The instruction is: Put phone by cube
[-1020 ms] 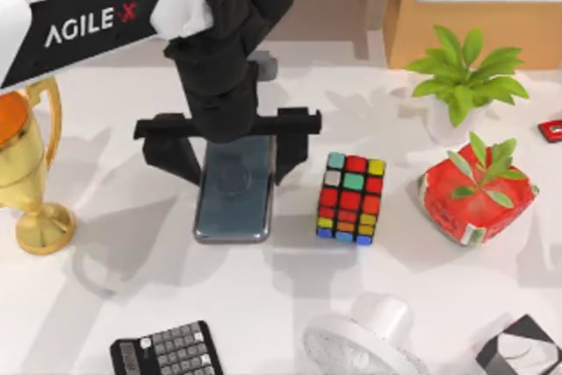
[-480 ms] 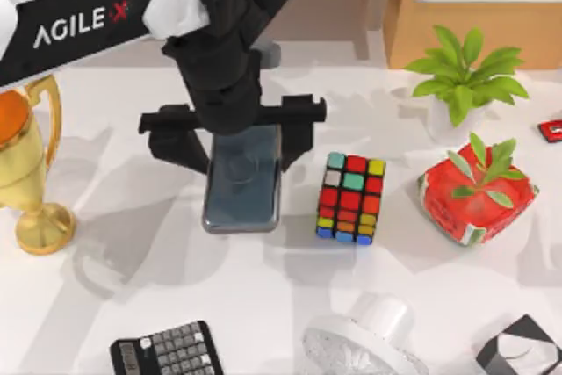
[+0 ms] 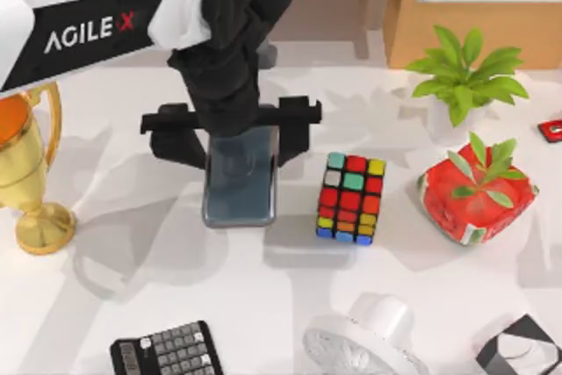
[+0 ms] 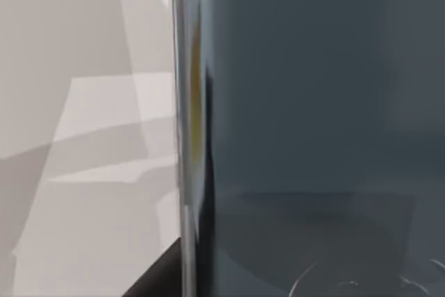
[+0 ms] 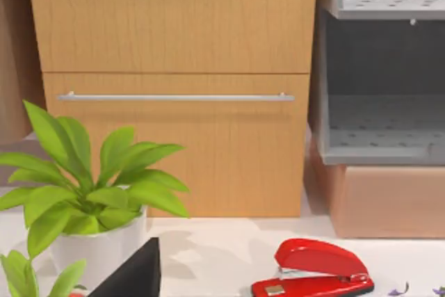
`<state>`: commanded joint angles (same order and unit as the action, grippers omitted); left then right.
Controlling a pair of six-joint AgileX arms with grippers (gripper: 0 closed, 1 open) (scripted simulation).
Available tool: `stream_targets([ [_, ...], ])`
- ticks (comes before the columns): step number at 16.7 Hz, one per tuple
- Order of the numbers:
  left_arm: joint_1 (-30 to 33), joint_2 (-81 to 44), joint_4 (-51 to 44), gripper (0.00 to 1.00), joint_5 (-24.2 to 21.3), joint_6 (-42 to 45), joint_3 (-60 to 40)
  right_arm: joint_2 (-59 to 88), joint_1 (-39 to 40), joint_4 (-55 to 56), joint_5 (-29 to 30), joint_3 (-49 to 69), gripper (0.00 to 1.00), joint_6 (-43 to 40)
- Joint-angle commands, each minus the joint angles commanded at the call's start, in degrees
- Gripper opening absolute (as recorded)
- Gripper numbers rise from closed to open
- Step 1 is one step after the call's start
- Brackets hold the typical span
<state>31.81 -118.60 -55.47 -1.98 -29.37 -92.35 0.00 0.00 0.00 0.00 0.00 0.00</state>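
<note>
The phone [image 3: 240, 191], a dark blue-grey slab, lies lengthwise between the black fingers of my left gripper [image 3: 239, 164], which is shut on its long sides. In the left wrist view the phone [image 4: 313, 130] is very close, its silvery edge running up the frame. The cube [image 3: 351, 198], black-framed with coloured stickers, stands on the white table just right of the phone with a narrow gap between them. A black fingertip [image 5: 132, 273] of my right gripper shows in the right wrist view, at the bottom edge, in front of the plant and the stapler.
A gold trophy [image 3: 31, 173] stands at the left. A calculator [image 3: 167, 350], a white fan [image 3: 369, 340] and a black-and-white box [image 3: 522, 349] line the front edge. A red plant pot [image 3: 479, 199], a white potted plant [image 3: 461, 85] and a red stapler [image 5: 313, 273] are at the right.
My left gripper has carried the phone a little to the right, toward the cube, and slightly toward the back. The cube has not moved.
</note>
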Motion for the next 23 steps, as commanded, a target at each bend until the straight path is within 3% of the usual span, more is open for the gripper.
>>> stream_targets([
  [12, -0.3, -5.6, 2.5, 0.00, 2.2, -0.5, 4.4, 0.0, 0.0, 0.0, 0.0, 0.0, 1.00, 0.0],
  [23, -0.3, -5.6, 2.5, 0.83, 2.2, -0.5, 4.4, 0.0, 0.0, 0.0, 0.0, 0.0, 1.00, 0.0],
])
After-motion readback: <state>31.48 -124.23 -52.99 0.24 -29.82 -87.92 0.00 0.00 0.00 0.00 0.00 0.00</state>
